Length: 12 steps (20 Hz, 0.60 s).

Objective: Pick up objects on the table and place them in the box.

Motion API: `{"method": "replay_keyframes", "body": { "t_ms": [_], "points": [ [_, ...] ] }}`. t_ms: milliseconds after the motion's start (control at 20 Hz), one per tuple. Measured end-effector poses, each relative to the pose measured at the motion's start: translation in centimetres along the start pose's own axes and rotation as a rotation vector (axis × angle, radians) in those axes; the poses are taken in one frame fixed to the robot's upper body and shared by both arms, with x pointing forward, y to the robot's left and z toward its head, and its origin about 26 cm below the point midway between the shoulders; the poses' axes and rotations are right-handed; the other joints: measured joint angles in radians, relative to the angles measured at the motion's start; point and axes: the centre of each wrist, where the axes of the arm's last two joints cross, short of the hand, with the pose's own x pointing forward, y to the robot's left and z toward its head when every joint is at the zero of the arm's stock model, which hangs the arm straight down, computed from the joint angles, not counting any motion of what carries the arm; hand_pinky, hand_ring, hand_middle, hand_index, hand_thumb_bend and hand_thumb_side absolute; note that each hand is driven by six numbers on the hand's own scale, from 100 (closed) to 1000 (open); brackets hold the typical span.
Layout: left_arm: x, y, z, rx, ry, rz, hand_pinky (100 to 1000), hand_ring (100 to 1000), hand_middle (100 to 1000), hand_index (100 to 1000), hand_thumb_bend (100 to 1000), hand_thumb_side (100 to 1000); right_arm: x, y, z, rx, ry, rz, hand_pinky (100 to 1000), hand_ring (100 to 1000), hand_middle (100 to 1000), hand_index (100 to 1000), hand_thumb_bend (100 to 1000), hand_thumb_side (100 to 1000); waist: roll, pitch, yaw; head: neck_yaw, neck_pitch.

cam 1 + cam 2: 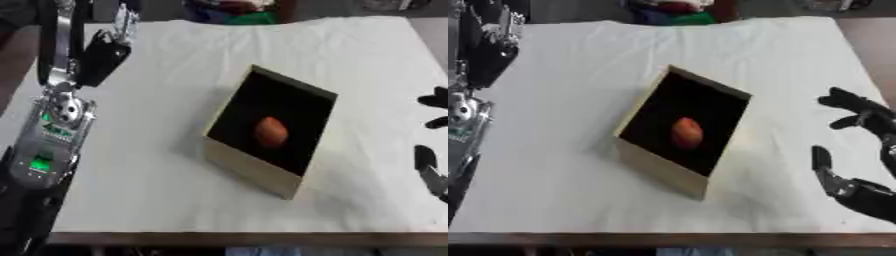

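- An orange-red rounded object lies inside the box, about in the middle of its dark bottom; it looks like a fruit or a ball, but this is not clear.
- The box is pale wood colour with a dark inside, it stands turned askew near the centre of the surface, which is covered by a white cloth.
- The right robot hand is at the right edge of the surface, well apart from the box; its fingers are spread and hold nothing.
- The left robot hand is at the far left corner, raised, on the silver and black arm; I cannot tell if its fingers are open or closed.
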Motion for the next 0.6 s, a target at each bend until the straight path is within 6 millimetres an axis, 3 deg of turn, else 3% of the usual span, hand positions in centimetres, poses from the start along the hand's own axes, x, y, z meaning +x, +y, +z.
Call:
{"method": "replay_keyframes", "body": {
  "t_ms": [600],
  "points": [
    [-0.21,-0.17,0.43,0.015,0.021,0.013,764,676,647,840,326,675,0.0,-0.01,0.01,0.0,0.0,0.0,682,889,836,1000,100,287,0.0,0.0,0.004,-0.002,0.0]
  ]
}}
